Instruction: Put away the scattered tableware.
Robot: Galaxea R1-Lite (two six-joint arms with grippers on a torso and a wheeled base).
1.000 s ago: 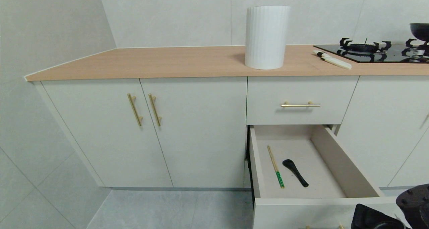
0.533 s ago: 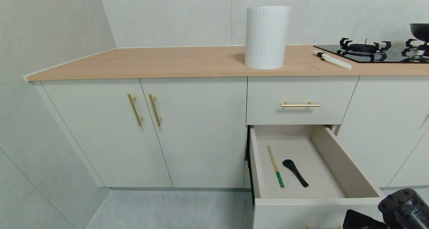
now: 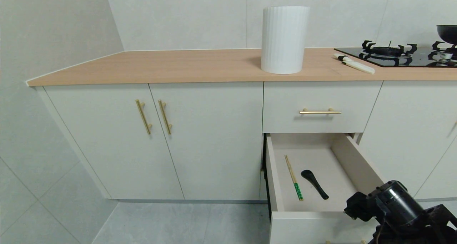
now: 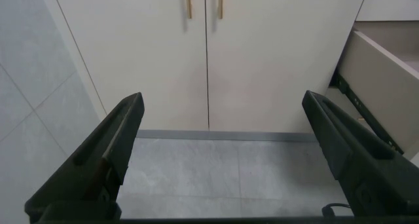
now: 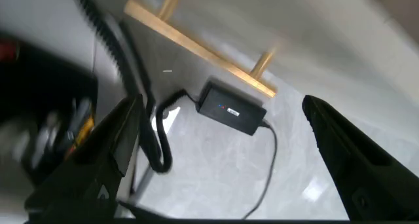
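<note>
Drawer stage of tidying. Pale open lower drawer [image 3: 357, 167] holds the pair of wooden chopsticks with green-patterned ends [image 3: 294, 178] and, just beside them but not touching, the black long-handled spoon [image 3: 314, 184]. Both lie flat on the drawer floor, as they lay a second ago.

Change: the black right arm [image 3: 396, 208] has moved in from the bottom right corner of the head view to stand beside the drawer's front right corner.

Right gripper [image 5: 219, 106]: fingers spread wide, nothing between them. Beyond it is a brass bar handle [image 5: 200, 48], probably that of the open drawer front, though the angle leaves this uncertain.

Left gripper [image 4: 222, 106]: likewise spread and empty, low before the closed pale cabinet doors [image 4: 275, 54].

On the wooden countertop [image 3: 178, 65], a white ribbed cylindrical container [image 3: 284, 40] and, near the black gas hob [image 3: 392, 55], a white-handled knife-like utensil [image 3: 354, 64] remain where they were.

Reading: two pieces are stowed. With the arm empty, the next step is likely either fetching the utensil from the counter or pushing the drawer shut.
</note>
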